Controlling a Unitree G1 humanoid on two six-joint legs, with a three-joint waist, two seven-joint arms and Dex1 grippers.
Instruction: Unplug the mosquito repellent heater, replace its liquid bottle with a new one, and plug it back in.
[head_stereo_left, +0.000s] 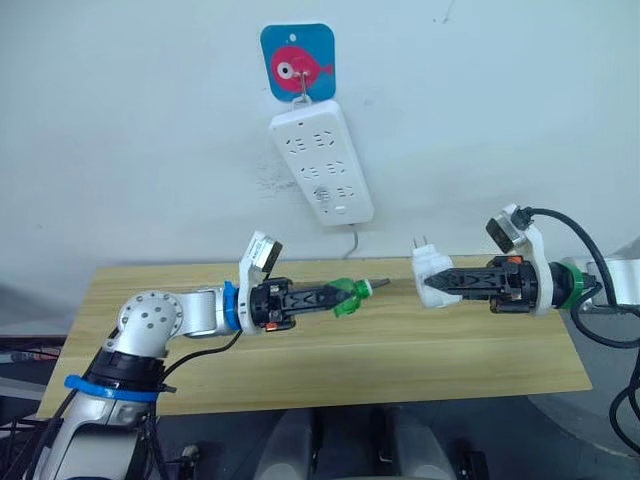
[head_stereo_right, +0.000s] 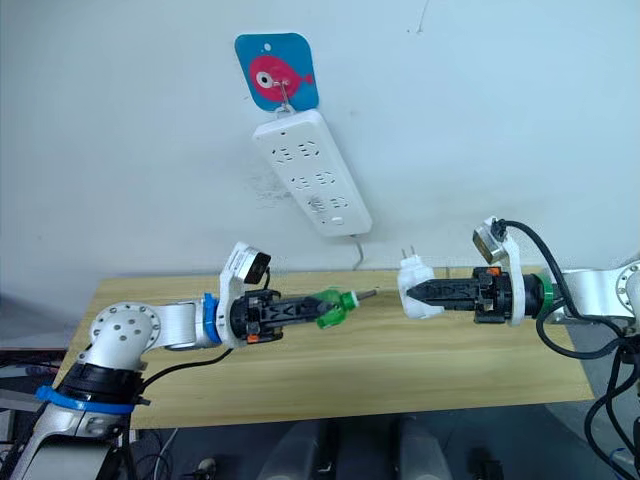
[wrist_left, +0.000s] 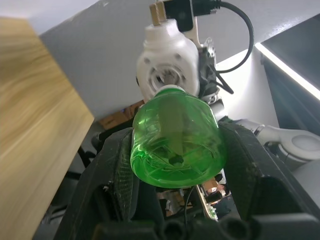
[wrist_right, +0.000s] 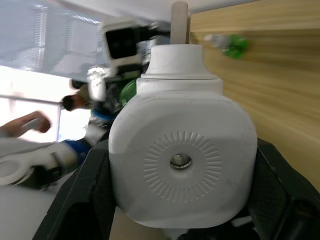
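Above the wooden table (head_stereo_left: 300, 350), left tool (head_stereo_left: 345, 298) grips its liquid bottle (head_stereo_left: 352, 297), right tool (head_stereo_left: 440, 284) clamps the mosquito repellent heater (head_stereo_left: 428, 272)

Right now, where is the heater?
The mosquito repellent heater is unplugged, held in the right gripper above the table's right half, facing the green bottle in the left gripper.

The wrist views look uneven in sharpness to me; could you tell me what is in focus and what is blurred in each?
Left wrist view: the green bottle is fairly sharp, the heater behind it softer, the wooden table smeared. Right wrist view: the heater's ribbed face is crisp, while the left gripper and a second green bottle on the table are blurred.
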